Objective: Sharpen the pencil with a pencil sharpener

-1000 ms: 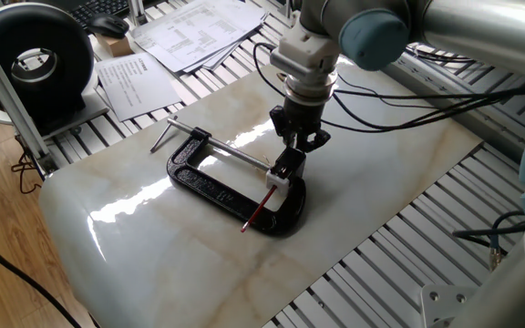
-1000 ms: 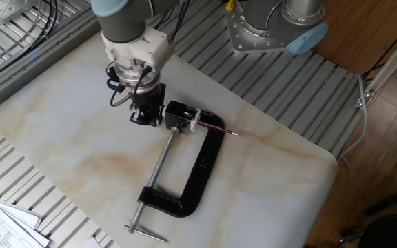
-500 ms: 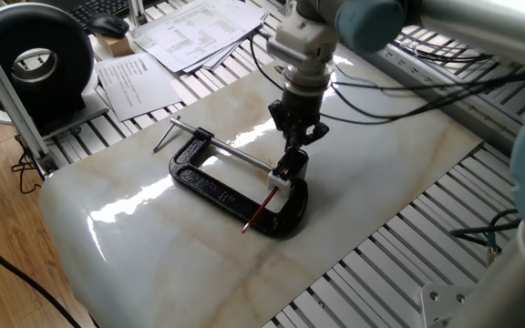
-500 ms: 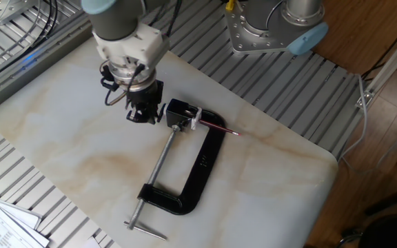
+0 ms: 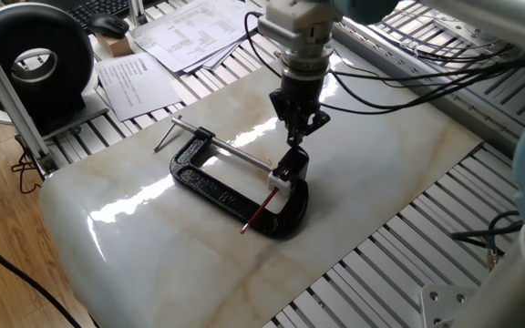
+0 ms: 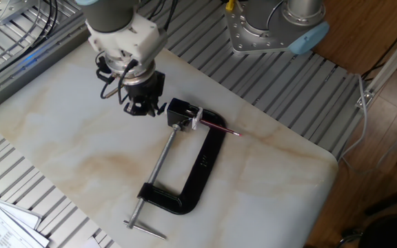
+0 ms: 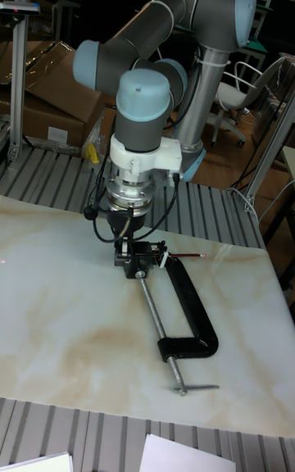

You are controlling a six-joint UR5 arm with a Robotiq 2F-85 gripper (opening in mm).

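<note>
The pencil sharpener, a small block with a black top and a white base, sits at the jaw end of a black C-clamp. The red pencil sticks out of its white end and slopes down over the clamp frame. My gripper hangs just behind and above the sharpener, clear of it, its fingers drawn to a point with nothing between them. From the opposite side, the gripper is left of the sharpener and the pencil points right. The tall view shows the sharpener and pencil.
The clamp's silver screw rod runs along the marble slab. Papers and a black round device lie off the slab's far left. Cables trail behind the arm. Slotted metal rails surround the slab.
The gripper has risen straight up. Sharpener, pencil and clamp have stayed put.
</note>
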